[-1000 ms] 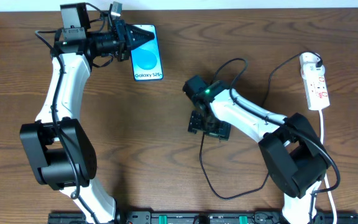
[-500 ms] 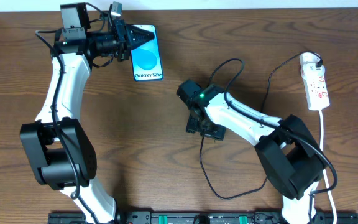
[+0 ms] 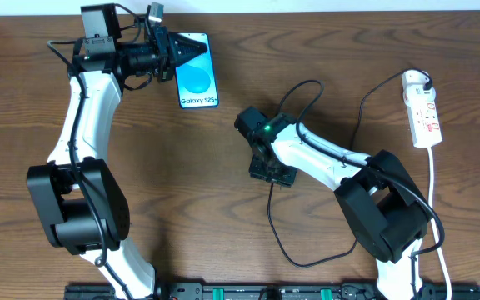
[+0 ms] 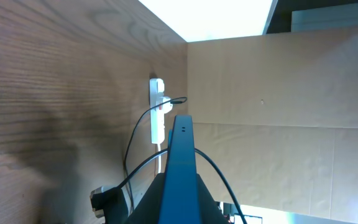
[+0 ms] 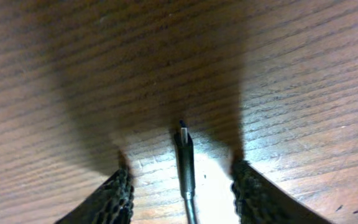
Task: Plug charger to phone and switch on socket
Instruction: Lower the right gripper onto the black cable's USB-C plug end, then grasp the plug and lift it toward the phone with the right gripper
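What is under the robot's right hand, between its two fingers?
The charger is there: its little plug tip lies on the wooden table, between the open fingers of the right gripper, touching neither. From overhead the gripper covers the tip, so only the wrist view shows it.

Wooden table [image 3: 190,183] (dark grain); cardboard panel [image 4: 278,81] at far edge.

Matt wood-grain table [image 3: 182,192], glossy phone [image 3: 197,82]
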